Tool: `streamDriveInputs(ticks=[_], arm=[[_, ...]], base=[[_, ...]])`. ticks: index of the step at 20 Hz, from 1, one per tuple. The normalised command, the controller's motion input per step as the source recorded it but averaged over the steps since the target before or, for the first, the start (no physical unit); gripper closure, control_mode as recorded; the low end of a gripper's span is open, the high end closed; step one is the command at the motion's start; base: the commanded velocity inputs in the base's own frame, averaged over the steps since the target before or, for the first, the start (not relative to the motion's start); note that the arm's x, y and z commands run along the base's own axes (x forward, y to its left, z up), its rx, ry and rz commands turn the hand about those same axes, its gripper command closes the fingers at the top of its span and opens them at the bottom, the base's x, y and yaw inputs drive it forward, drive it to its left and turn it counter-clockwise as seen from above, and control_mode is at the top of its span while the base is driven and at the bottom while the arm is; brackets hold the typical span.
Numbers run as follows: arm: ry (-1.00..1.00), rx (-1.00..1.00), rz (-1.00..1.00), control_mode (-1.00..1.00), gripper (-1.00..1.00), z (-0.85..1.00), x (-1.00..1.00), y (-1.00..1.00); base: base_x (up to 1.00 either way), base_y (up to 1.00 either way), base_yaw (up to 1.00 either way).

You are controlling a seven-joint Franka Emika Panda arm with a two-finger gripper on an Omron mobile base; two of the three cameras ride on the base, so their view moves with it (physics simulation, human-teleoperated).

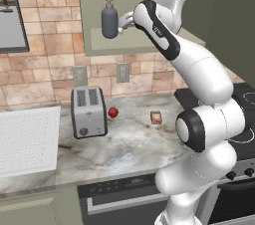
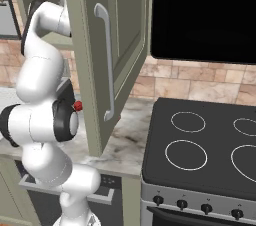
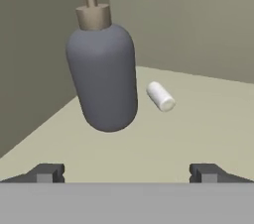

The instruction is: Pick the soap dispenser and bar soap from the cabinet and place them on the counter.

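Observation:
The soap dispenser [image 1: 109,20], a dark grey-blue bottle with a pump spout, stands on the shelf of the open sage-green cabinet [image 1: 124,44]. My gripper [image 1: 120,28] is inside the cabinet just right of it. In the hand view the soap dispenser [image 3: 103,77] is close ahead and left of centre, tilted in the picture. My gripper [image 3: 127,173] is open with nothing between its fingertips [image 3: 47,172]. The reddish-pink bar soap [image 1: 156,117] lies on the marbled counter [image 1: 124,144] below.
A small white cylinder [image 3: 161,95] lies on the shelf behind the dispenser. The open cabinet door [image 2: 125,30] with its bar handle [image 2: 107,65] hangs right of my arm. On the counter are a toaster [image 1: 88,112] and a red ball [image 1: 113,112]. The black stovetop [image 2: 200,145] is at the right.

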Motion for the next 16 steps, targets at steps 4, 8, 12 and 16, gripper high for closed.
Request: streamDriveInputs(ticks=[4,8,12,16], arm=[[-0.06,-0.03,0.04,-1.00,-1.00,0.07,0.14,0.18],[-0.07,-0.03,0.05,-1.00,-1.00,0.08,0.06,0.21],[-0.05,-0.03,0.06,-1.00,-1.00,0.05,0.07,0.22],[-0.02,-0.02,0.04,-1.00,-1.00,0.00,0.13,0.23]], base=[[0.00,0.00,0.00],[0.00,0.00,0.00],[0.00,0.00,0.00],[0.00,0.00,0.00]])
